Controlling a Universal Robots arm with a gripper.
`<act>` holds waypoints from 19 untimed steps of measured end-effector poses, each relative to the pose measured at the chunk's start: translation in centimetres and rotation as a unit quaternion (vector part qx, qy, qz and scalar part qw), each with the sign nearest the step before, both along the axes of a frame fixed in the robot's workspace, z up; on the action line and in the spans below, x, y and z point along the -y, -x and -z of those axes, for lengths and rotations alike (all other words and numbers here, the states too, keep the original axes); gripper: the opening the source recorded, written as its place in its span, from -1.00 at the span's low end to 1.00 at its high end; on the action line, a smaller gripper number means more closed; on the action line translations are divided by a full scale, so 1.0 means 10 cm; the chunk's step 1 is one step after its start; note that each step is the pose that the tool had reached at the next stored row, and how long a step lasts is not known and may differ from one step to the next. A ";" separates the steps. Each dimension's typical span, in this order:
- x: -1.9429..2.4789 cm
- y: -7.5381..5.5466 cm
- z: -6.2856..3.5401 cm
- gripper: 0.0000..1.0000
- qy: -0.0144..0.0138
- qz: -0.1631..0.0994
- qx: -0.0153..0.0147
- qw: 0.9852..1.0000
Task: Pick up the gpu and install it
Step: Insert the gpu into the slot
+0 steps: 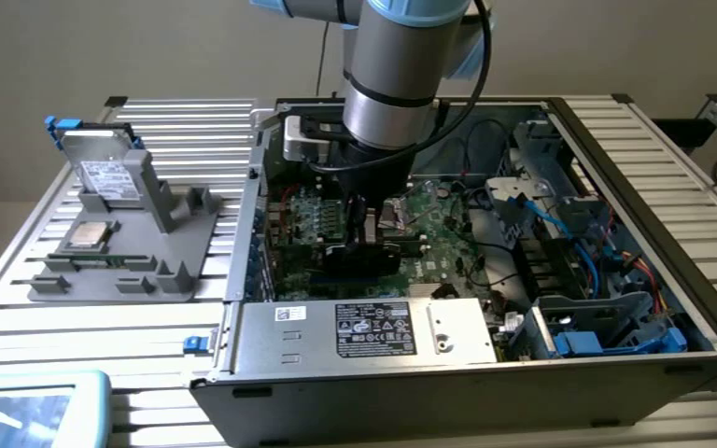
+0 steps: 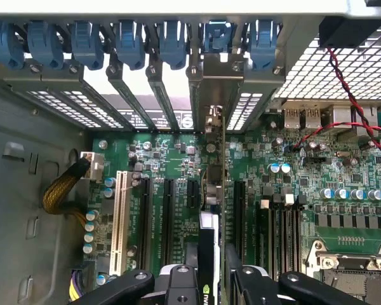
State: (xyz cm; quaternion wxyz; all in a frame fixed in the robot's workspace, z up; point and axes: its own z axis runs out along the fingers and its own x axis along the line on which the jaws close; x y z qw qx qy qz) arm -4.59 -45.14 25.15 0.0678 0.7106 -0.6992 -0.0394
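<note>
Claw (image 2: 213, 279) pinching the gpu (image 2: 214, 210) on edge between its fingers, card pointing down into the open computer case (image 1: 608, 140), over the motherboard (image 2: 292, 184). From my station I read it as sitting in or just above an expansion slot, its metal bracket (image 2: 214, 117) up against the rear slot openings under the blue latches (image 2: 171, 41). My worry: if the card's edge is slightly off the slot, pressing would load the connector or flex the board; a bracket catching the rear frame would tilt the card. The gpu runs straight out from between the fingers, toward the case's back wall.
</note>
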 end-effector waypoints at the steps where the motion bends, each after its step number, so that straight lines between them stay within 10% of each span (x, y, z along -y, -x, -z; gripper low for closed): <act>1: 0.000 0.00 0.000 -0.47 0.000 -0.001 0.000 1.000; 19: 0.000 0.02 0.006 -0.47 0.000 -0.008 0.001 1.000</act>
